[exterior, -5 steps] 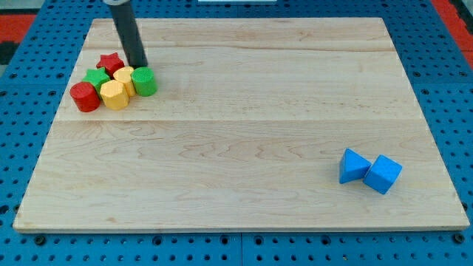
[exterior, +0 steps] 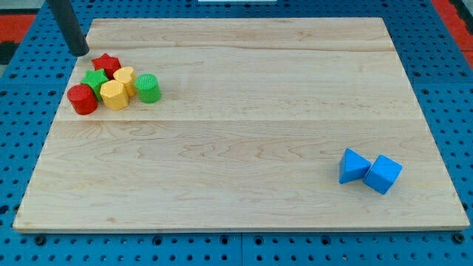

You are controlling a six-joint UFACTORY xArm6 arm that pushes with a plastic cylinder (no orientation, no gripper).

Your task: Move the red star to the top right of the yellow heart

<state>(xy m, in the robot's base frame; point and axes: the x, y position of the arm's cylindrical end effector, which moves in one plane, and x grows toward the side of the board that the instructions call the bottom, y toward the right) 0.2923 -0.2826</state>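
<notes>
The red star [exterior: 107,64] lies at the top of a tight cluster near the board's upper left. The yellow heart [exterior: 124,78] sits just below and right of it, touching. My tip [exterior: 80,53] is at the board's left edge, up and left of the red star, a short gap away, touching no block. In the same cluster are a green star [exterior: 94,79], a red cylinder [exterior: 82,99], a yellow hexagon [exterior: 113,95] and a green cylinder [exterior: 148,87].
Two blue blocks lie together at the lower right: one [exterior: 353,165] left, one [exterior: 383,174] right. The wooden board [exterior: 244,118] lies on a blue pegboard surface.
My tip has moved left from between the red star and green cylinder to the board's left edge. The cluster shifted slightly; the red cylinder and green cylinder moved a little.
</notes>
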